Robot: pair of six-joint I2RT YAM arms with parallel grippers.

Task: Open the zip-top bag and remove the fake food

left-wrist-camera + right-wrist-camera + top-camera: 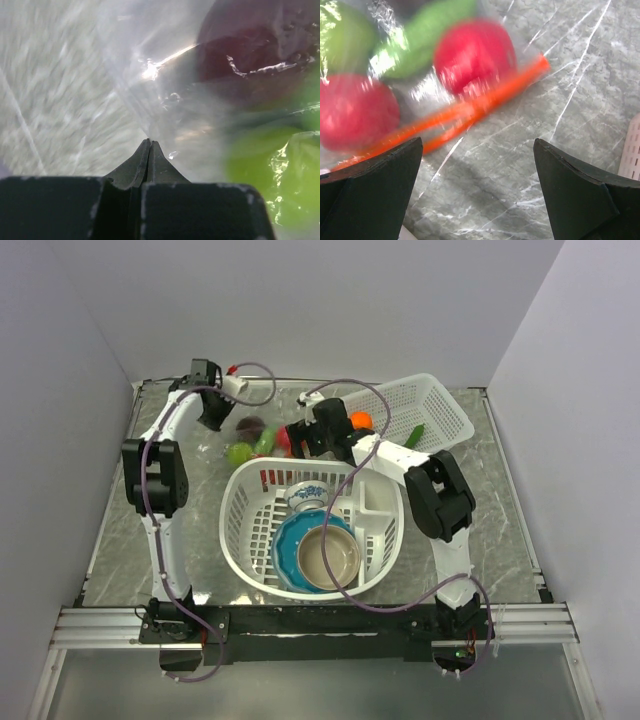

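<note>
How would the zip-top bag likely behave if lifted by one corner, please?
Probably floppy: the zip-top bag is thin, wrinkled clear film. Its round fake food would likely roll and sag to the lowest point.

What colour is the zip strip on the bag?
Orange-red; the zip strip shows best in the right wrist view.

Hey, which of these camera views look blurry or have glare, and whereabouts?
Left wrist view: table smeared by motion blur, bright glare streak on the zip-top bag. Right wrist view: fake food and orange zip strip soft and blurred, table nearer the camera sharp. Top external view: crisp, evenly lit.
</note>
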